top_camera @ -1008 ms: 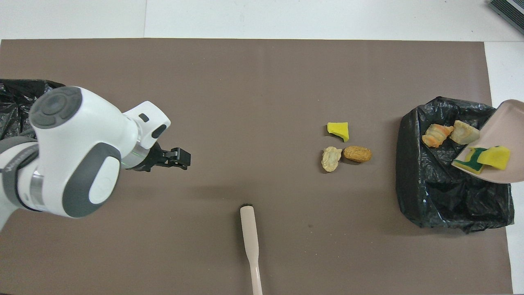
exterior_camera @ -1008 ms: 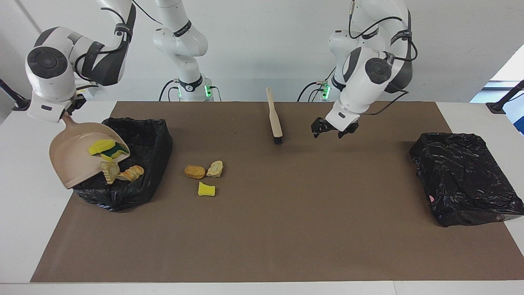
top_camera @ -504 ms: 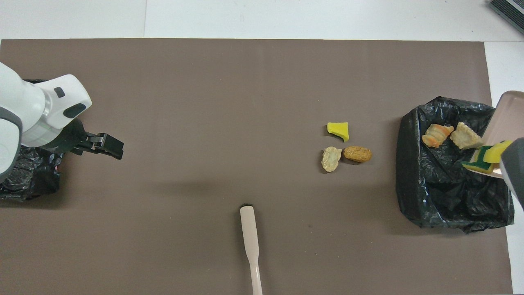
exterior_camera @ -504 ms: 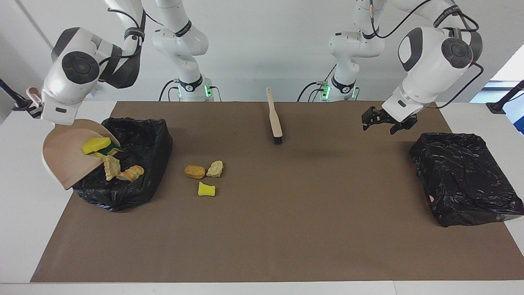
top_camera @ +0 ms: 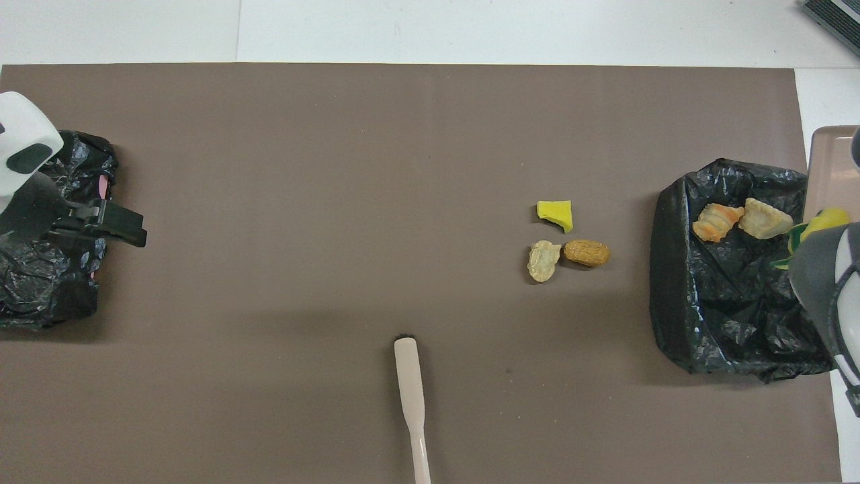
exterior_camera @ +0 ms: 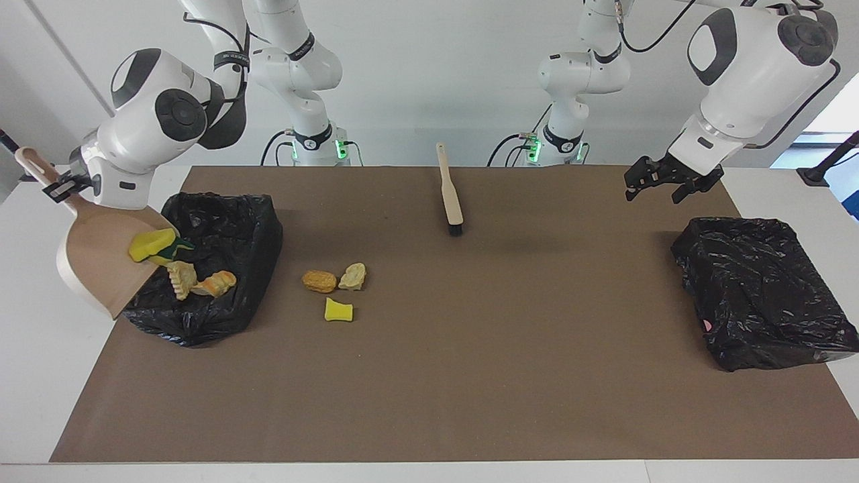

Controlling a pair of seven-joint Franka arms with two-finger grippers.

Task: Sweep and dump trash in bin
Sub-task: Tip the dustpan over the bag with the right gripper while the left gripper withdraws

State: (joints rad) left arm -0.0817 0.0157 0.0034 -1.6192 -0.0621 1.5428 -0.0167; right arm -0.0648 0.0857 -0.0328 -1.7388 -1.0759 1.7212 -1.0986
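Note:
My right gripper [exterior_camera: 60,190] is shut on the handle of the beige dustpan [exterior_camera: 90,258], tipped steeply over the black-bagged bin [exterior_camera: 228,228] at the right arm's end. Yellow-green sponge pieces [exterior_camera: 153,243] sit at the pan's lip [top_camera: 823,220]. Two bread-like lumps [exterior_camera: 182,278] [exterior_camera: 216,283] lie inside the bin [top_camera: 725,316]. On the mat beside the bin lie three pieces of trash: an orange lump [exterior_camera: 319,280], a beige lump [exterior_camera: 353,276] and a yellow sponge [exterior_camera: 337,309]. My left gripper [exterior_camera: 663,186] hangs open and empty over the mat's left-arm end.
The beige brush [exterior_camera: 449,194] lies on the mat near the robots, midway along the table, bristles pointing away from them. A second black-bagged bin [exterior_camera: 765,292] sits at the left arm's end, below and beside the left gripper [top_camera: 111,223].
The right arm tipped the dustpan steeper; the lumps stayed in the bin and the sponges stayed at the lip. The left gripper swung away from the brush toward its own end, still open.

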